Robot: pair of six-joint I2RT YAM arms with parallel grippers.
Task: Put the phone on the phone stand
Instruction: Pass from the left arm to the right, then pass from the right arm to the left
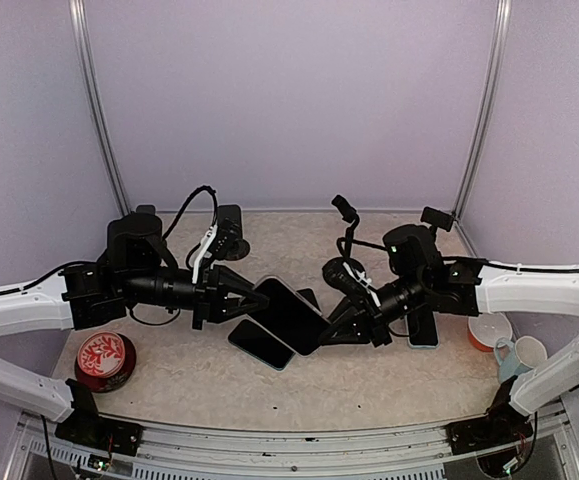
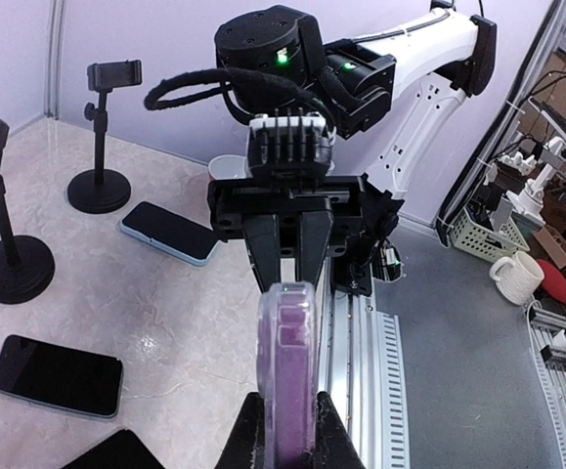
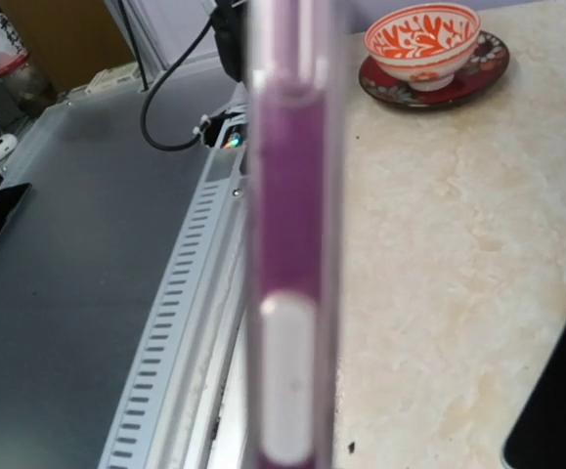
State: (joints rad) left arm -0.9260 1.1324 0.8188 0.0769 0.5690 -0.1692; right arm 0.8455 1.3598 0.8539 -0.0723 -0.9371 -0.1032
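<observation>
Top external view is showing the phone (image 1: 291, 314) hanging above the table (image 1: 389, 385) between both arms, well apart from the phone stand (image 1: 231, 236). The left gripper (image 1: 257, 300) is pinching one end and the right gripper (image 1: 335, 320) is clamping the other. The right wrist view is blurred, probably showing the phone's purple edge.

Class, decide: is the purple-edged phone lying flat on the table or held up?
Held up: the left gripper and right gripper grip the phone at opposite ends.
</observation>
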